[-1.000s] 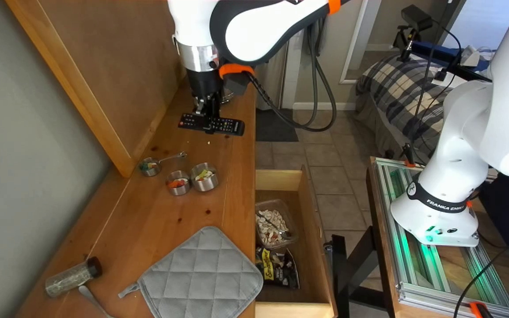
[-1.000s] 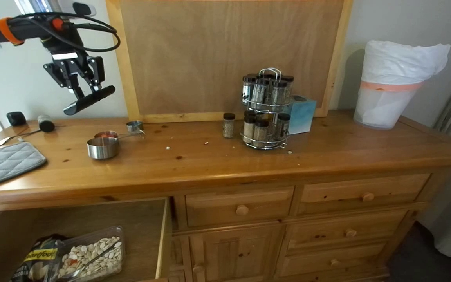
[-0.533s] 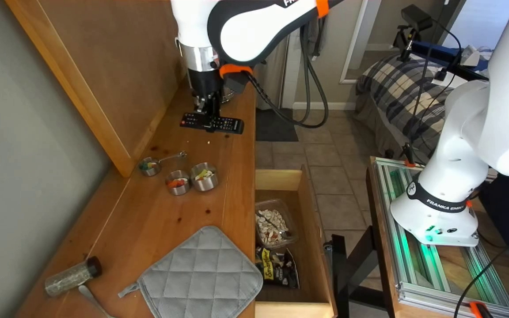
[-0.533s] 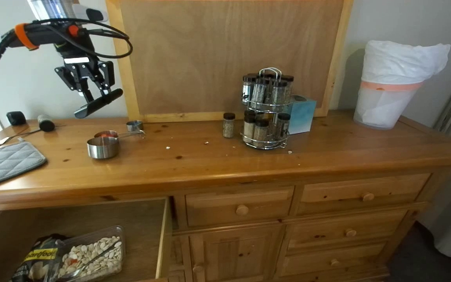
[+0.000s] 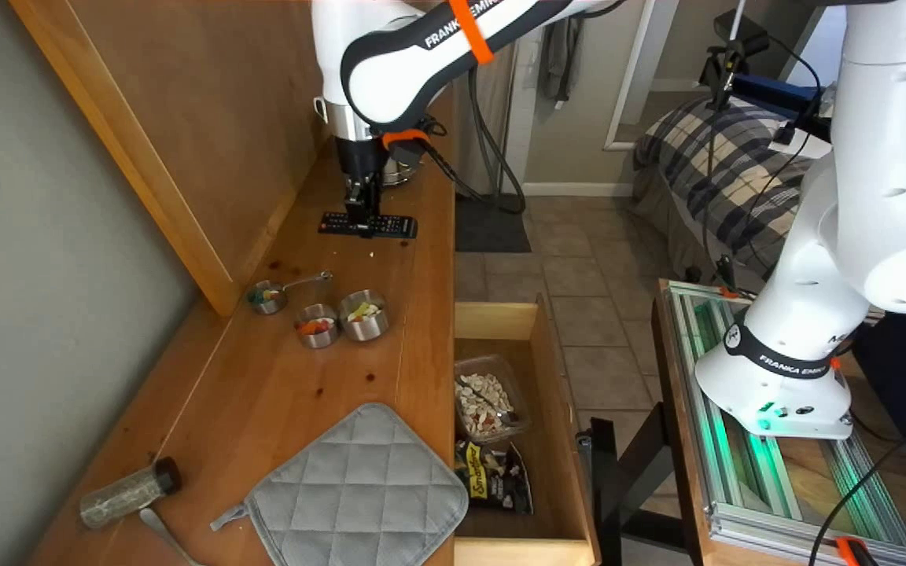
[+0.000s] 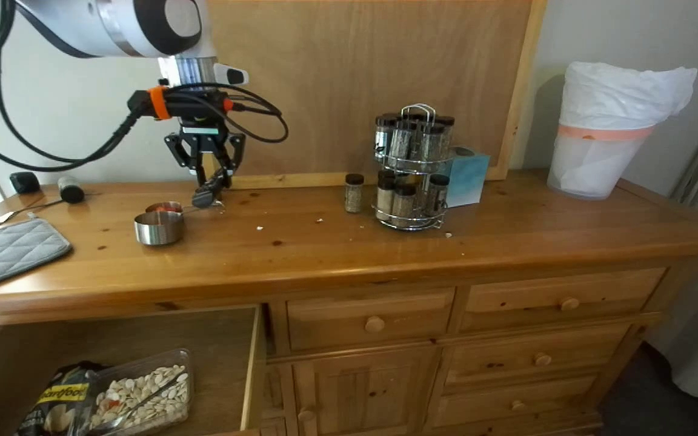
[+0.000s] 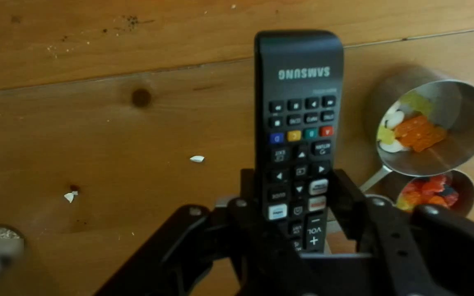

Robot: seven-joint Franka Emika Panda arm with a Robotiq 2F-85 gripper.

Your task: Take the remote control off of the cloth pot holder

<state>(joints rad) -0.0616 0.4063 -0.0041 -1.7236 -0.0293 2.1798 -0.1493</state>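
Far left in an exterior view, the cloth pot holder (image 6: 9,251) lay at eight o'clock from the gripper (image 6: 212,181), well apart. Next along came the steel cups (image 6: 160,232), nearer in, around seven to eight o'clock — then the gripper itself, grasping the remote control (image 6: 206,194) off the cloth and over the wooden top (image 6: 337,251). Further right, a spice rack (image 6: 412,163) stood at three o'clock.

Over to the wrist view: white flakes (image 7: 197,159) showed around nine o'clock, then one finger (image 7: 248,185) against the remote's left long side, the remote with its Samsung end at twelve, and the second finger (image 7: 346,197) against the right — clamped between the pair! Whether its underside met the wood, I couldn't tell. Rightmost, the steel cups stood between two and three o'clock.
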